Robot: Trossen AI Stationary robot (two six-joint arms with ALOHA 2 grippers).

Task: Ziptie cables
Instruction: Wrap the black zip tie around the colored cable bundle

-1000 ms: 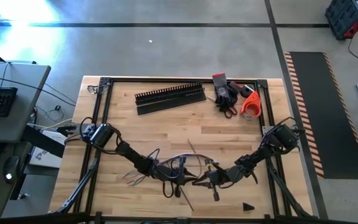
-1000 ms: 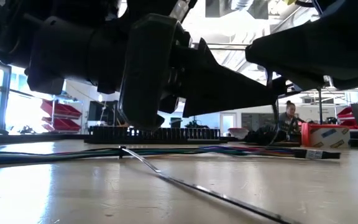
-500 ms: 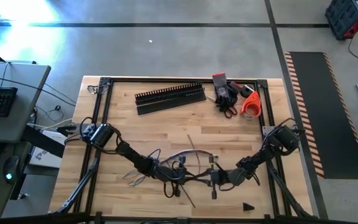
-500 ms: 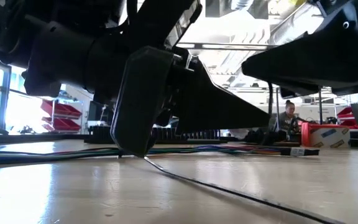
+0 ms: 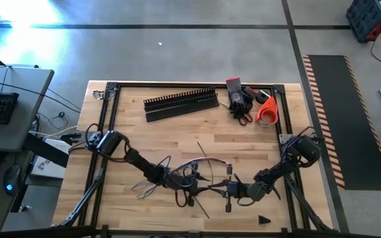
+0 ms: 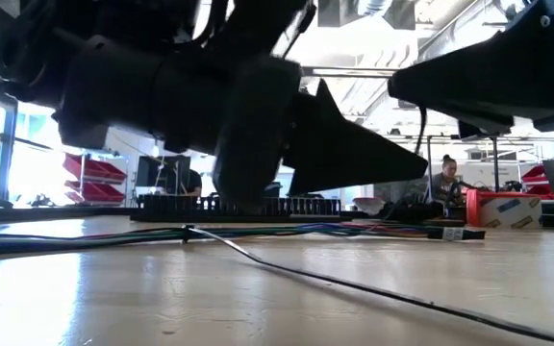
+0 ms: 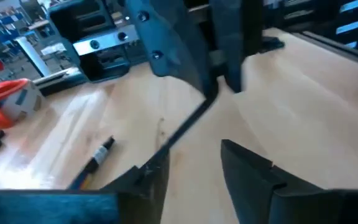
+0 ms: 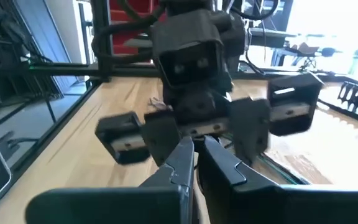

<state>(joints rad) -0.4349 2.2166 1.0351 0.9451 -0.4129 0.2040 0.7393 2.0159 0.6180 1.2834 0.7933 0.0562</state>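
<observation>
The cables (image 5: 194,165), a loose bundle of thin purple, grey and white wires, lie on the wooden table near its front middle; in the low view the cables (image 6: 85,237) run flat across the table. A long black zip tie (image 7: 179,130) crosses them, and its tail (image 6: 354,285) lies on the table toward the near edge. My left gripper (image 5: 185,184) stands open over the bundle, its fingers (image 7: 247,171) on either side of the strip. My right gripper (image 5: 229,190) faces it, tip to tip, shut (image 8: 197,158). My left gripper: the strip passes close by one finger (image 7: 151,171); I cannot tell whether it touches. My right gripper pinches the zip tie at one point (image 7: 211,98) between its two fingertips, coming about level from the table's right. The strip slants down from the tips to the table.
A black slotted duct (image 5: 180,99) and a flat black strip (image 5: 177,114) lie at the far side. Red-handled tools (image 5: 240,102) and an orange tape roll (image 5: 266,111) sit at the far right. A black frame (image 5: 111,106) borders the table. A person (image 6: 445,178) sits beyond the table.
My right gripper has shifted a little and its wrist has turned. The zip tie's tail on the table has swung toward the right; the cables' connector end has shifted to the left.
</observation>
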